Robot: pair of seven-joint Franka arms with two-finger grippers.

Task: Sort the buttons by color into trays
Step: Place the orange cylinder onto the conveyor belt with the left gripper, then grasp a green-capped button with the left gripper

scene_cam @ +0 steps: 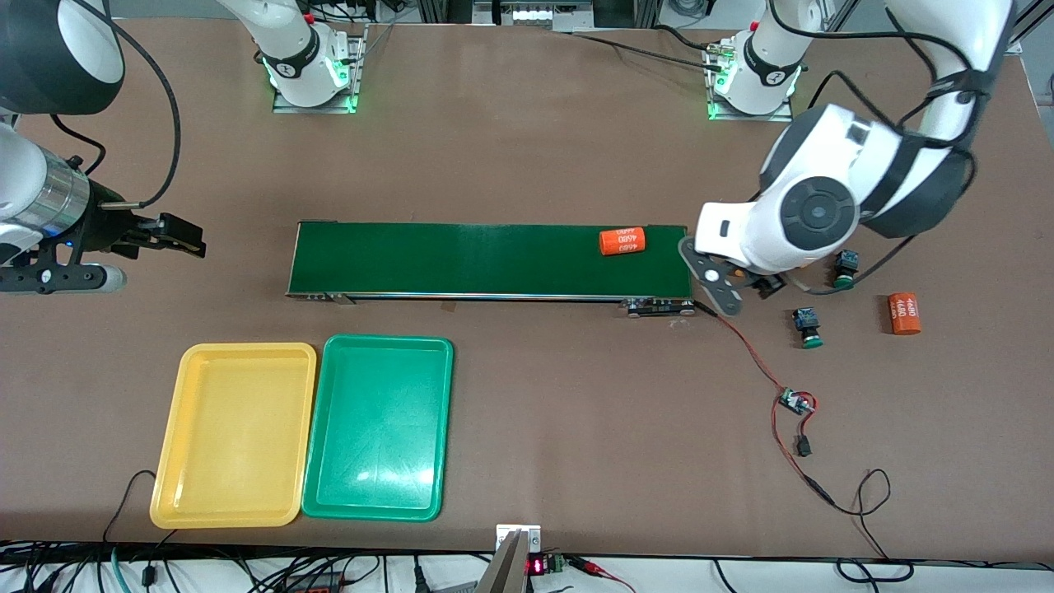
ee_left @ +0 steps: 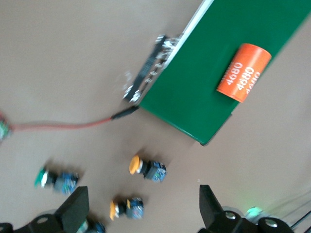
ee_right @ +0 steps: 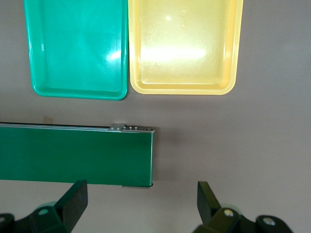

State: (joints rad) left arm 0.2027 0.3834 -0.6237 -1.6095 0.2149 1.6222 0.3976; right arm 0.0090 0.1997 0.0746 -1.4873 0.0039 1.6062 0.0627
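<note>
No button is held yet, and both trays (scene_cam: pixel 239 432) are seen empty. The open left gripper (ee_left: pixel 141 206) is poised over the yellow-capped buttons (ee_left: pixel 148 167) on the worktop (scene_cam: pixel 576 412) beside the conveyor's (scene_cam: pixel 486 259) end; descent and closing are judged next. The open right gripper (ee_right: pixel 138 204) is kept waiting.

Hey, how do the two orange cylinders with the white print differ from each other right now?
The orange cylinder on the belt lies on the dark-green conveyor belt, near its end toward the left arm; the other orange cylinder lies on the bare table. The first lies along the belt's length, the second crosswise to that. The second is nearer the front camera. Both look alike in shape, color and white print, and both lie on their sides.
</note>
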